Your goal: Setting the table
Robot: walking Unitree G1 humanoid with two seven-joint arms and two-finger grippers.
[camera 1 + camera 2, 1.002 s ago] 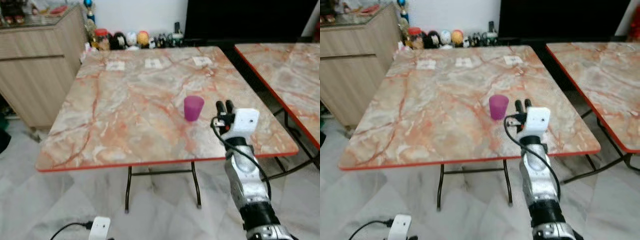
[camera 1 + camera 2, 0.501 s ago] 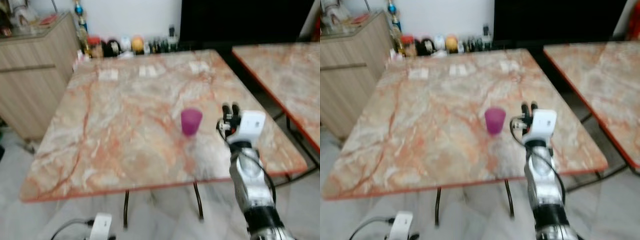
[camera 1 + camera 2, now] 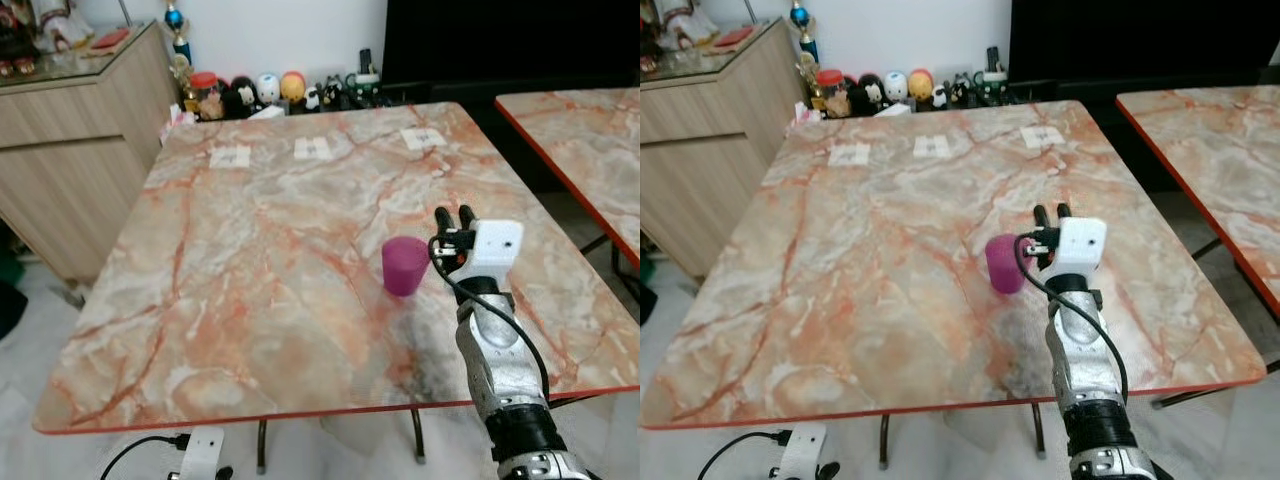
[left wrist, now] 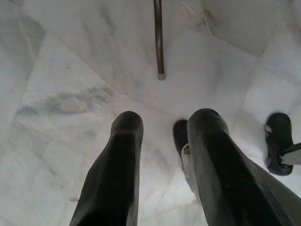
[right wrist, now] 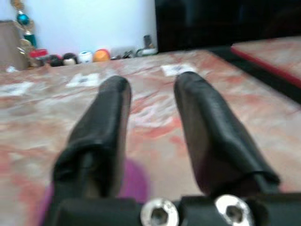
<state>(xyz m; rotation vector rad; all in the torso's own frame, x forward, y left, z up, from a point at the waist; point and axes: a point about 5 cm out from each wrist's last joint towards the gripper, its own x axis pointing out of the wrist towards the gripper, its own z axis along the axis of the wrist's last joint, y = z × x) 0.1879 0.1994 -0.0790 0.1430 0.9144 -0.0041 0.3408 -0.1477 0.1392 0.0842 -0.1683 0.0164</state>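
A purple cup stands upright on the marble-pattern table, right of its middle. My right gripper hovers over the table just to the right of the cup, fingers pointing toward the far edge. In the right wrist view the gripper is open with nothing between the fingers, and the cup sits low beside one finger. My left gripper hangs open over the floor, holding nothing.
Three small paper tags lie along the table's far side. A second table stands at the right, a wooden cabinet at the left, figurines by the wall. A table leg meets the tiled floor.
The whole view has shifted as I came closer to the table. My right gripper now stands a little nearer the cup's right side. The cup has not moved on the table.
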